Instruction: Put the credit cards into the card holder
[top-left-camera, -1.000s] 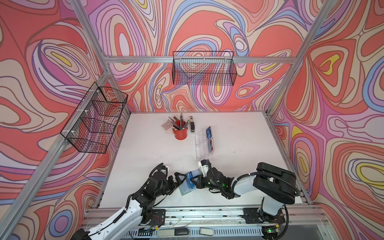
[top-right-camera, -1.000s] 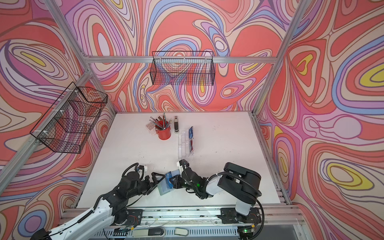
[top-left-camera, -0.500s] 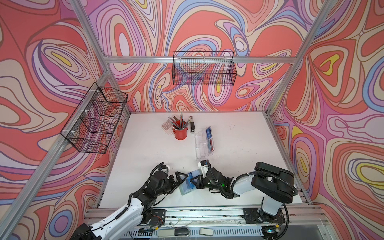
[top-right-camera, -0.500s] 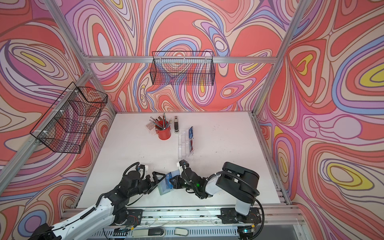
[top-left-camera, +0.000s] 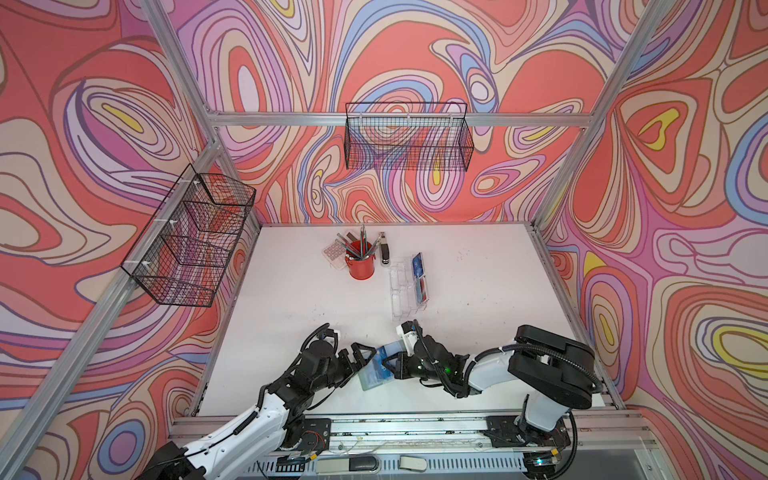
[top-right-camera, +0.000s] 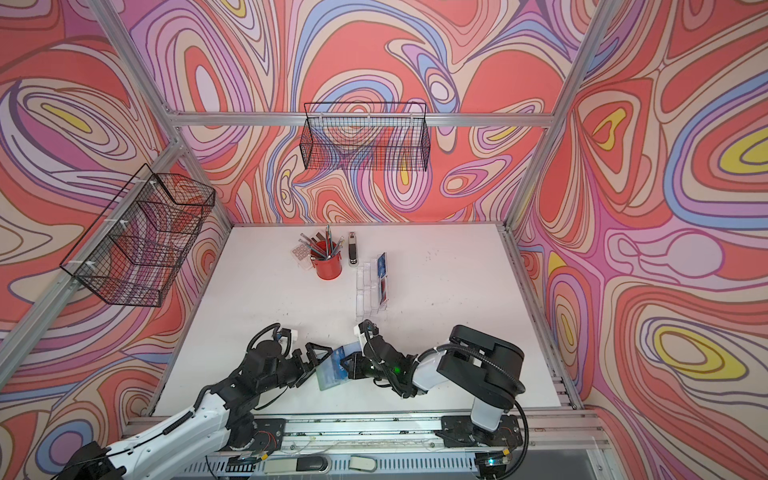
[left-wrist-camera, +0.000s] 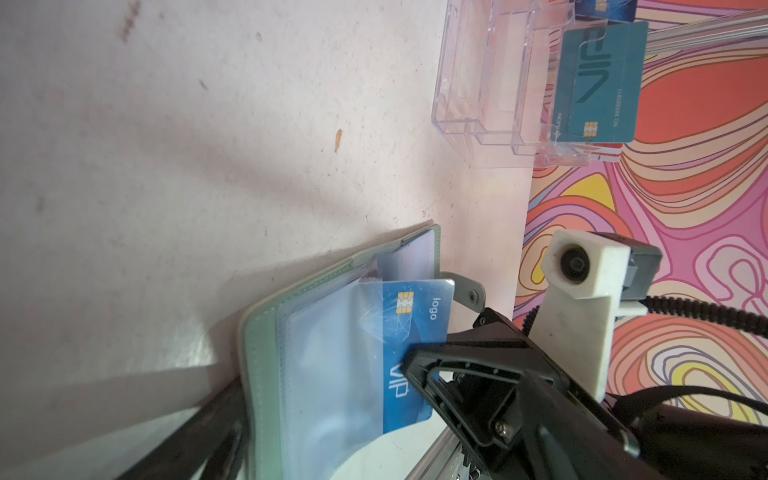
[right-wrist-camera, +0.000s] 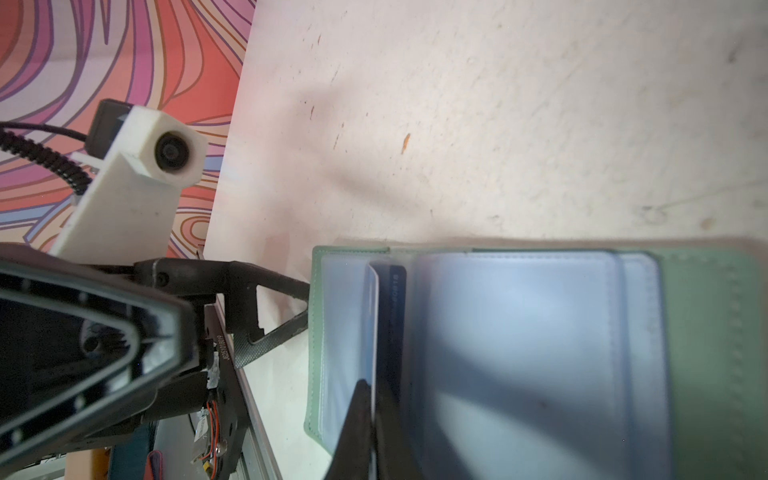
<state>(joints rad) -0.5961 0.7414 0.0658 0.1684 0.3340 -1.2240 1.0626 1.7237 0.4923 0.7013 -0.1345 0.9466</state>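
Observation:
The sage-green card holder (top-left-camera: 369, 379) (top-right-camera: 325, 379) lies open near the table's front edge, between both grippers. My right gripper (top-left-camera: 388, 365) (right-wrist-camera: 374, 415) is shut on a blue credit card (left-wrist-camera: 411, 332), seen edge-on (right-wrist-camera: 376, 316) in the right wrist view. The card's far half sits inside a clear sleeve; the half with "VIP" sticks out. My left gripper (top-left-camera: 360, 363) is open, and one of its fingers (right-wrist-camera: 274, 324) touches the holder's green outer edge (left-wrist-camera: 257, 353). More credit cards (top-left-camera: 419, 278), one teal (left-wrist-camera: 602, 83), stand in a clear acrylic stand (top-left-camera: 402, 291).
A red pen cup (top-left-camera: 360, 266), a stapler (top-left-camera: 384, 251) and a small calculator (top-left-camera: 334, 251) stand at the back of the table. Black wire baskets hang on the back wall (top-left-camera: 409, 137) and the left wall (top-left-camera: 191, 241). A metal rail (top-left-camera: 415, 424) runs along the front edge.

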